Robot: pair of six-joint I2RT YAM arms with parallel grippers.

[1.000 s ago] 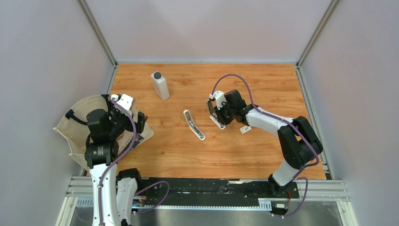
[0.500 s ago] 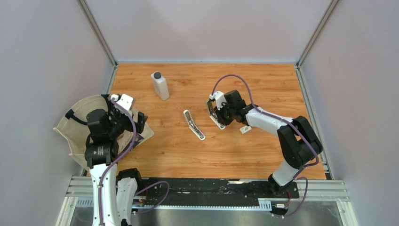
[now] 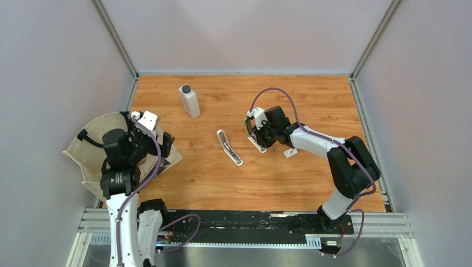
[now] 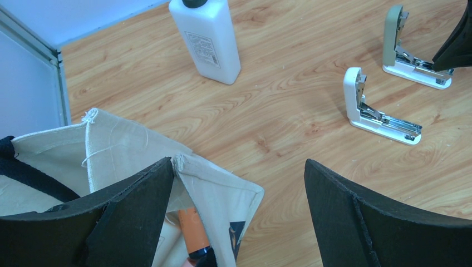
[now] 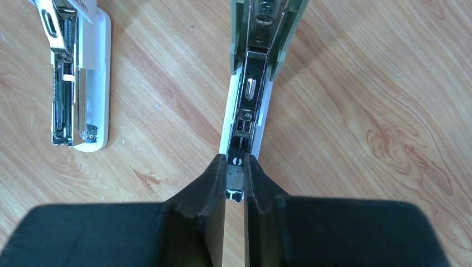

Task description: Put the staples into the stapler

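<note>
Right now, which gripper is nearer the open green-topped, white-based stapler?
Right. The right gripper is at the stapler, by its front end; the left gripper hangs over the beige cloth bag.

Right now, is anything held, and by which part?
The left gripper is open, empty. The right gripper pinches a thin grey piece at the green stapler's rail end; staples or not, unclear.

Two opened staplers: a white stapler (image 3: 229, 147) at the centre of the top view, a green-topped stapler (image 5: 266, 33) just right of it. One white bottle (image 3: 190, 101), upper left. One canvas bag (image 3: 92, 150), left edge. One small white staple box (image 3: 289, 152), right of centre.
</note>
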